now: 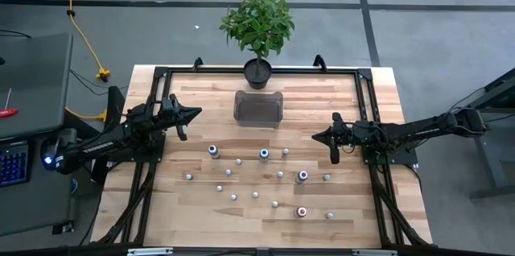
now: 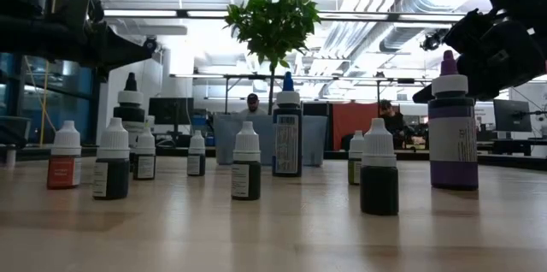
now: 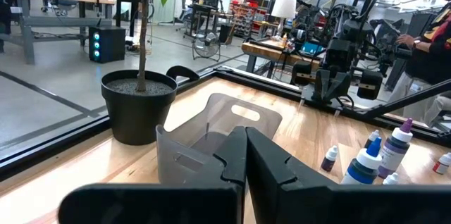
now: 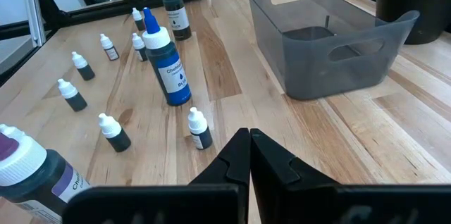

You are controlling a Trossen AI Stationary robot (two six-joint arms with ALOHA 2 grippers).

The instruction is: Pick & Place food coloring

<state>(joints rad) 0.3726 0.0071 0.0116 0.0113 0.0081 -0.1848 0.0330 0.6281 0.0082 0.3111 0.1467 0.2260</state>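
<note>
Fingers pressed together and holding nothing, the left gripper (image 1: 195,113) hangs over the left side of the wooden worktop (image 1: 354,228), pointing toward the clear bin (image 1: 258,107); the right gripper (image 1: 316,137) mirrors it from the right side, its fingers likewise closed and empty. Neither touches a bottle.

The food coloring (image 1: 264,154) stands scattered across the middle and near part of the worktop, between the two arms and nearer the front edge than the bin: mostly tiny white-capped bottles, with a few taller ones, among them a blue-capped bottle (image 4: 166,65) close before the right gripper and a purple-capped bottle (image 2: 452,132) large in the low view. All look upright and well apart from each other.

The bin sits toward the far edge, just in front of a potted plant (image 1: 258,26). Its inside shows through the clear walls in both wrist views and appears to hold nothing, so the job looks to be at its very start, with no bottle yet collected.

The next move would likely call for one arm to spread its fingers, come down over a single small bottle without knocking its neighbours, close on it, and carry it to the bin.
</note>
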